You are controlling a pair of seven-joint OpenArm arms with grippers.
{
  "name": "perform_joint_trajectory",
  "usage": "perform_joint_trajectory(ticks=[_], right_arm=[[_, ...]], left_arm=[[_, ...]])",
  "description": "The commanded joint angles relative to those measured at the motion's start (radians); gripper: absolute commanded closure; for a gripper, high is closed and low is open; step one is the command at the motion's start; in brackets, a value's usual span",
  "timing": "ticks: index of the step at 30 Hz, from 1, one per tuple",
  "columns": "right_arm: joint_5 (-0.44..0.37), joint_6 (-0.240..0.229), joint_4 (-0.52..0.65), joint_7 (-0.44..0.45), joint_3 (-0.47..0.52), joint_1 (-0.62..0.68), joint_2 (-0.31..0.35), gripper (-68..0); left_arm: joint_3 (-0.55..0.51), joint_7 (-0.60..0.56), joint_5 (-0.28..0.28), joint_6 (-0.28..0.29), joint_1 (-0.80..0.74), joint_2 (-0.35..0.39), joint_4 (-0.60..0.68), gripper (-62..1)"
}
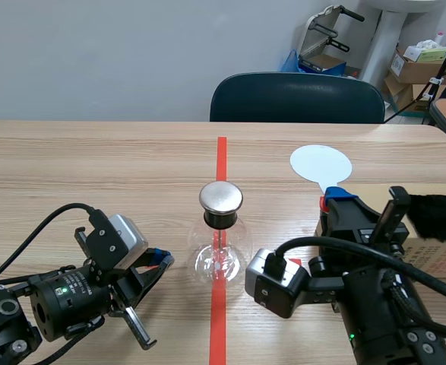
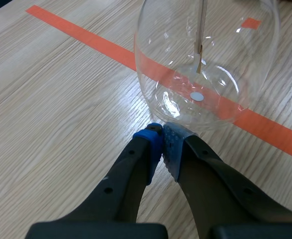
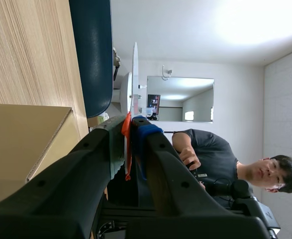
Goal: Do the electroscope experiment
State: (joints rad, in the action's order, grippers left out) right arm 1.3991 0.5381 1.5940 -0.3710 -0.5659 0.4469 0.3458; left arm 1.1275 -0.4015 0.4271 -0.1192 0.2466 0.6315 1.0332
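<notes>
The electroscope (image 1: 221, 236), a glass flask with a metal cap (image 1: 221, 197), stands mid-desk on the tape line (image 1: 221, 156), nearer the robot's edge. The left gripper (image 2: 161, 130), fingers pressed together on nothing, sits just beside its base. The right gripper (image 3: 131, 127) pinches the red handle of a white disc paddle (image 1: 321, 163) toward the desk's right side, apart from the cap. Presenting the disc to the cap apparently remains.
</notes>
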Motion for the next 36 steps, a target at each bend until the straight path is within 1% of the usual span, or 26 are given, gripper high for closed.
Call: perform_joint_trajectory(ticks=[1,4,6,9,13,14,17,21,36], right_arm=[[0.005,0.011,0.007,-0.001,0.004,-0.009,0.003,-0.9],[0.005,0.011,0.007,0.000,0.004,-0.009,0.003,-0.9],[0.005,0.011,0.007,0.000,0.004,-0.009,0.003,-0.9],[0.006,0.011,0.007,0.000,0.004,-0.009,0.003,-0.9],[0.006,0.011,0.007,-0.001,0.004,-0.009,0.003,-0.9],[0.006,0.011,0.007,-0.001,0.004,-0.009,0.003,-0.9],[0.006,0.011,0.007,-0.001,0.004,-0.009,0.003,-0.9],[0.006,0.011,0.007,-0.001,0.004,-0.009,0.000,-0.9],[0.006,0.010,0.007,-0.004,0.004,-0.009,-0.005,-0.9]], left_arm=[[-0.006,-0.021,-0.001,0.002,0.006,-0.001,0.015,-2.5],[-0.006,-0.026,-0.001,0.003,0.005,0.012,0.015,-2.5],[-0.006,-0.052,-0.001,0.003,0.003,0.026,0.018,-2.5],[-0.006,-0.091,-0.001,0.038,0.003,0.049,0.022,-2.5],[-0.006,-0.108,-0.002,0.042,0.003,0.068,0.021,-2.5],[-0.006,-0.108,-0.002,0.042,0.003,0.068,0.021,-2.5],[-0.006,-0.108,-0.002,0.071,0.003,0.064,0.021,-2.5],[-0.006,-0.107,-0.002,0.087,0.003,0.058,0.021,-2.5],[-0.006,-0.102,-0.002,0.085,0.002,0.045,0.021,-2.5]])
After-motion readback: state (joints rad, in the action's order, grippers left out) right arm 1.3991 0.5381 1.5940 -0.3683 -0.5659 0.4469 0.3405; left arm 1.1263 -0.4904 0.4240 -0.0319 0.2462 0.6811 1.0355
